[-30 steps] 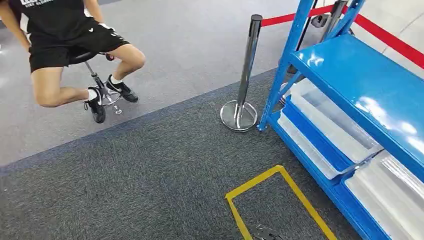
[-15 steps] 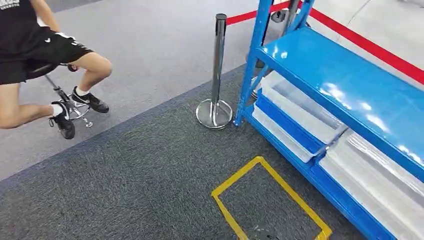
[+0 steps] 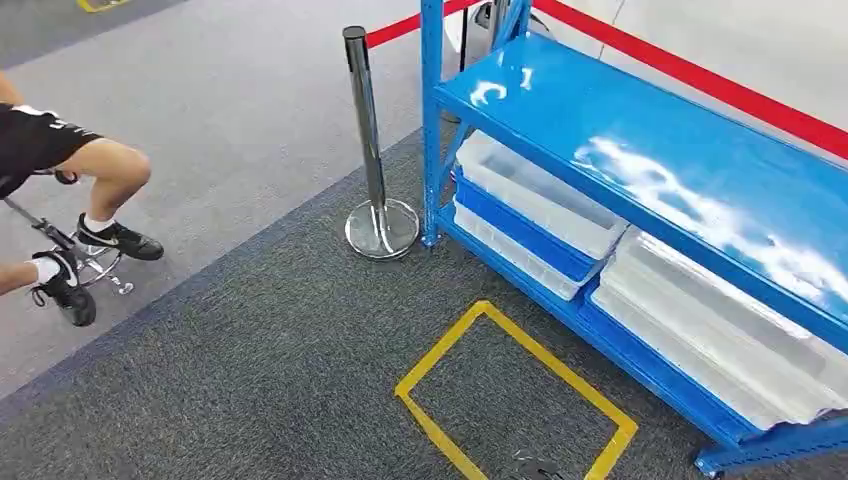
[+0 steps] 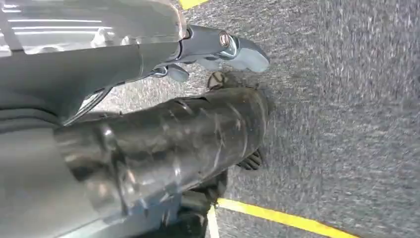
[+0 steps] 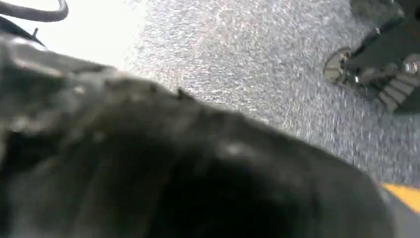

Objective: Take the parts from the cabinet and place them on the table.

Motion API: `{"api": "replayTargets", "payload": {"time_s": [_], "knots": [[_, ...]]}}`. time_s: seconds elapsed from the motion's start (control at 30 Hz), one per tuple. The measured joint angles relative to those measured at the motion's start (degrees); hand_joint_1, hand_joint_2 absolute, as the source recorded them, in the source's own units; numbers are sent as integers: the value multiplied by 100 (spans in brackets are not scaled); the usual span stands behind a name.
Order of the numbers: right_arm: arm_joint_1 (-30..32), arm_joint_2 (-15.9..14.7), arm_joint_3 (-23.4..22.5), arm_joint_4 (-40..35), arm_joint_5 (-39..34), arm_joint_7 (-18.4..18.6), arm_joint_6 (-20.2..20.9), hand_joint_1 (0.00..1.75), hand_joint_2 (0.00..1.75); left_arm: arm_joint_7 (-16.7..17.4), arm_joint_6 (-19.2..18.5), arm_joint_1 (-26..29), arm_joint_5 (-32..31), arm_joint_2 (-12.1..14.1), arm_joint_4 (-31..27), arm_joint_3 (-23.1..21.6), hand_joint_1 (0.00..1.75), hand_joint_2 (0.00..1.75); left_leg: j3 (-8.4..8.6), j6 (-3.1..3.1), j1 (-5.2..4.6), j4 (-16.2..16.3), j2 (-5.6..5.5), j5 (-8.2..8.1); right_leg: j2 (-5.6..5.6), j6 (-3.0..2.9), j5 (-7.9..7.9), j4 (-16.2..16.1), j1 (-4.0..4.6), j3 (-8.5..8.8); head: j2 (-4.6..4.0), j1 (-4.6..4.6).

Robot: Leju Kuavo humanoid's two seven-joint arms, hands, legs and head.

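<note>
The blue metal cabinet [image 3: 640, 150] stands at the right in the head view. Under its top shelf sit clear plastic bins: one [image 3: 540, 195] at the far end with another [image 3: 515, 255] below it, and a larger one [image 3: 720, 330] nearer to me. I cannot make out parts inside them. My left hand [image 4: 218, 52] hangs over the dark carpet, its black fingers mostly hidden and nothing in it. In the right wrist view a dark blurred mass [image 5: 148, 163] covers most of the picture, so the right hand's fingers cannot be read.
A chrome stanchion [image 3: 375, 150] stands at the cabinet's far corner, with a red belt [image 3: 700, 80] running behind the shelf. A yellow taped square [image 3: 515, 395] marks the carpet in front of the cabinet. A person [image 3: 60, 200] sits on a wheeled stool at the left.
The whole picture has shifted left, so the camera has turned toward the cabinet. More of the shelf and bins shows now, and the seated person lies nearer the left edge.
</note>
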Motion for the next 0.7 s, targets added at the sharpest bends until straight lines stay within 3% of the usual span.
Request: {"api": "replayTargets", "payload": {"time_s": [0.03,0.07,0.1,0.13,0.17,0.2,0.23,0.3,0.33,0.37,0.4,0.43,0.47,0.53,0.57,0.6,0.67,0.7], "knots": [[1,0,0,0,0,0,0,0,0,0,0,11,26,0,2,-2,0,0,-191,20,-3,330,-7,-58,67,-15,-5,1,26,7,0,2],[7,0,2,0,0,0,2,0,0,2,-4,20,33,0,4,-2,0,0,-275,54,-17,408,-8,22,138,-19,-7,3,51,19,0,2],[12,0,0,2,-2,0,2,0,0,2,-9,27,50,0,7,-2,0,0,-221,116,-49,170,-22,275,228,-24,-10,4,70,34,0,2],[10,0,0,2,0,0,2,0,0,2,-11,26,87,0,7,-2,0,0,-59,181,-89,-276,-65,583,309,-26,-12,4,75,46,0,2],[7,2,0,2,0,0,6,0,0,2,-13,23,96,4,7,-2,0,0,134,244,-127,-765,-166,863,375,-27,-12,4,74,55,0,2],[7,15,0,0,0,0,22,0,0,4,-15,25,116,22,7,-2,0,0,292,315,-175,-1237,-451,1045,438,-26,-11,2,54,52,0,2],[5,42,0,2,0,0,31,0,0,7,-20,26,138,39,7,-2,0,0,367,369,-139,-1303,-619,1011,493,-12,-4,8,65,32,0,7],[23,39,2,2,0,0,48,0,0,9,-20,11,149,52,7,-7,0,0,401,370,-184,-1359,-501,1008,639,47,26,-15,-5,6,0,4],[35,39,0,2,0,0,48,0,0,9,-20,2,153,52,7,-7,0,0,427,379,-184,-1411,-446,1009,691,83,49,-45,-6,11,0,0],[38,20,0,2,2,0,46,0,0,11,-22,-14,155,44,7,-9,0,0,483,382,-126,-1577,-353,1069,754,130,73,-97,50,29,0,2],[43,18,0,2,2,0,44,0,0,15,-42,-24,168,28,7,-9,0,0,561,346,-109,-1682,-256,1129,436,121,-2,-5,66,8,0,2],[18,17,0,2,4,0,48,0,0,20,-57,-20,177,28,7,-9,0,0,588,374,-106,-1751,-202,1149,161,135,-190,215,80,-94,0,31],[-14,20,2,0,18,0,46,0,0,26,-72,-12,190,26,7,-9,0,0,584,378,-111,-1758,-111,1154,24,166,-429,632,65,-296,0,20],[-34,17,0,0,28,2,46,0,0,59,-79,7,210,26,11,-11,0,0,581,360,-106,-1738,58,1116,-68,223,-725,1377,13,-644,0,24],[-32,17,2,-2,33,9,46,0,0,66,-81,8,227,24,13,-11,0,0,583,341,-91,-1719,134,1098,-86,257,-692,1502,-11,-698,0,20],[-25,15,0,-2,37,18,46,0,0,72,-83,7,243,22,15,-13,0,0,587,312,-73,-1694,203,1071,-106,298,-530,1342,-37,-611,0,24],[-29,0,0,-4,39,20,46,0,0,74,-94,-1,258,13,15,-20,0,0,597,246,-25,-1603,331,993,-228,367,-48,445,-82,-122,0,24],[-36,-4,2,-9,39,20,46,0,0,74,-94,-6,271,13,15,-22,0,0,602,203,-20,-1539,387,940,-432,394,41,-18,-93,103,0,24]]}}
